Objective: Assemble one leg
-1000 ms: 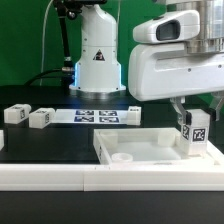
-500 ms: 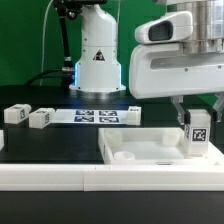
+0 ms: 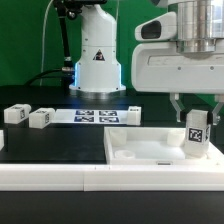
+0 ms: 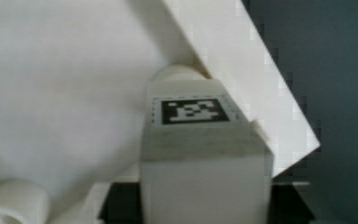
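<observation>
My gripper point(image 3: 196, 121) is shut on the leg point(image 3: 196, 138), a small white post with a black-and-white tag on its face. It holds the leg upright over the right end of the large white board point(image 3: 145, 150), which has round corner sockets. The leg's lower end is in plain view above the board's rim. In the wrist view the leg point(image 4: 201, 150) fills the middle, with a dark finger point(image 4: 123, 200) on each side and the board point(image 4: 69, 80) behind it. Two more legs point(image 3: 14, 115) point(image 3: 40, 119) lie at the exterior view's left.
The marker board point(image 3: 100, 116) lies flat in front of the robot's white base point(image 3: 98, 55). A white ledge point(image 3: 60, 178) runs along the front of the black table.
My gripper has stayed in place with the leg. The large white board has slid a little toward the exterior view's right.
</observation>
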Controlling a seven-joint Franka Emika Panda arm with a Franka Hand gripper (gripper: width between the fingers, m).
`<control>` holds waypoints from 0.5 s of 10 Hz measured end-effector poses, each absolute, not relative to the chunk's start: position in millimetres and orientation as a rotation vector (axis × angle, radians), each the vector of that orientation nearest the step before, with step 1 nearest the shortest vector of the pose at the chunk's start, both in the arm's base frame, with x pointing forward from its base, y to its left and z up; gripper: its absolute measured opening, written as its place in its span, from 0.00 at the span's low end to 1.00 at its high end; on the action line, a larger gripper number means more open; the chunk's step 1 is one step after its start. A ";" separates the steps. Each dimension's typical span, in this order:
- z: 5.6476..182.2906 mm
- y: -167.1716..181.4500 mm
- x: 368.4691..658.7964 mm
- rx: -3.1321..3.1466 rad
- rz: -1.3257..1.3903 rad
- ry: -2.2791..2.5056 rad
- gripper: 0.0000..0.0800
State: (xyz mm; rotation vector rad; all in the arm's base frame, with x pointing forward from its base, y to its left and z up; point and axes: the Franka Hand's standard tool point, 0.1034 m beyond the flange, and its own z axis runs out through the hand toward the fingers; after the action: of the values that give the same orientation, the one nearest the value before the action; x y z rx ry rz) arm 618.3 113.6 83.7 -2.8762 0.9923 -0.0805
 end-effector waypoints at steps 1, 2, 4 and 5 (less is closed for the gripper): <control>83.6 112.9 618.6 -2.801 -0.079 1.188 0.37; 83.6 113.1 618.7 -2.712 -0.075 1.380 0.37; 83.5 110.7 620.2 -2.605 -0.042 1.564 0.37; 83.5 110.0 621.2 -2.536 -0.025 1.652 0.37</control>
State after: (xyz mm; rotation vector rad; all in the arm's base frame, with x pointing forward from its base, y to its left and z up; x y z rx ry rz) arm 621.2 110.0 83.5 -2.5360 1.6518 -0.0246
